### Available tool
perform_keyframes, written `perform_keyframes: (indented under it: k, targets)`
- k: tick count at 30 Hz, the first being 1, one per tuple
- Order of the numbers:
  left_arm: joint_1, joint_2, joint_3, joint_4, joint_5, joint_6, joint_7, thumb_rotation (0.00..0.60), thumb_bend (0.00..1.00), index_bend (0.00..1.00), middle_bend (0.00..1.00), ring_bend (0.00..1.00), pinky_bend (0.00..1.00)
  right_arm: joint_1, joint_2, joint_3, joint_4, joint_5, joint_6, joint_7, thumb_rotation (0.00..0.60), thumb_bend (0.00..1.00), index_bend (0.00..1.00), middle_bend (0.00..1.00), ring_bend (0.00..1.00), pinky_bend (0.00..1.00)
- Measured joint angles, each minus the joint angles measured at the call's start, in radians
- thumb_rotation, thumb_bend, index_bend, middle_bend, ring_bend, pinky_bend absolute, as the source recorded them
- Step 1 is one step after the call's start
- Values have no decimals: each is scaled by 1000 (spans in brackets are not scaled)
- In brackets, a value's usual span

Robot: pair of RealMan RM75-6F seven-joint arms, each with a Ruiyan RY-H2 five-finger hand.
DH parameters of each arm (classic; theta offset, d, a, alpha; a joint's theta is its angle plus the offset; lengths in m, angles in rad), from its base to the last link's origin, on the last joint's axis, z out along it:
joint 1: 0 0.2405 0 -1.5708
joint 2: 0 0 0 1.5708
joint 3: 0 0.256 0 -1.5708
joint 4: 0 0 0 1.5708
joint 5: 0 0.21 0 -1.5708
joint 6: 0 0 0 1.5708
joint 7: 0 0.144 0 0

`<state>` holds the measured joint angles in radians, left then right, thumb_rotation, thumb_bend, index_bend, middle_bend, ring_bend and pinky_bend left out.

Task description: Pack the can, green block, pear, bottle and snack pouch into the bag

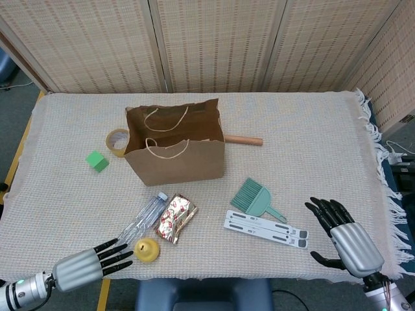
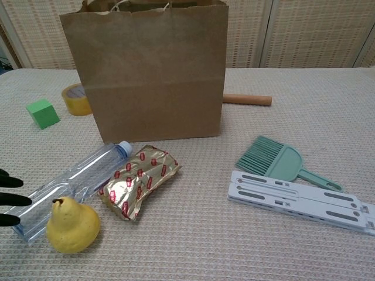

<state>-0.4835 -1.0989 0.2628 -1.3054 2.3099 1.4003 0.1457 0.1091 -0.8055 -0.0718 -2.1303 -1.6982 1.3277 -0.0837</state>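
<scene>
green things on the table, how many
2: the green block left of the bag, and the green brush to its right, by the white holder.

Chest view: left hand (image 2: 9, 199) cut by left edge, only dark fingertips show. Bag (image 2: 149, 70) top cropped; it hides part of tape (image 2: 76, 98) and most of the rod (image 2: 246, 99). Pear (image 2: 71, 225) covers part of bottle (image 2: 70, 184). Rack (image 2: 302, 202) runs off right edge. Head view: bag (image 1: 175, 159) floor shadowed, contents unreadable.
</scene>
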Motion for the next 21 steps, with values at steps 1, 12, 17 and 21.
perform_keyframes:
  k: [1, 12, 17, 21]
  targets:
    - [-6, -2, 0, -19, -1, -11, 3, 600, 396, 0, 0, 0, 155, 0, 0, 0, 0, 0, 0, 0, 600, 98, 0, 0, 0, 0]
    - [-87, -81, -28, -129, -33, -182, 31, 600, 398, 0, 0, 0, 155, 0, 6, -1, -1, -5, 5, 11, 600, 98, 0, 0, 0, 0]
    - [-127, -129, -60, -153, -97, -257, 29, 600, 397, 0, 0, 0, 155, 3, 10, 2, 1, 1, 4, 22, 600, 97, 0, 0, 0, 0]
    - [-148, -149, -75, -162, -119, -286, 37, 600, 396, 0, 0, 0, 155, 5, 11, 3, 3, 6, 1, 25, 600, 98, 0, 0, 0, 0]
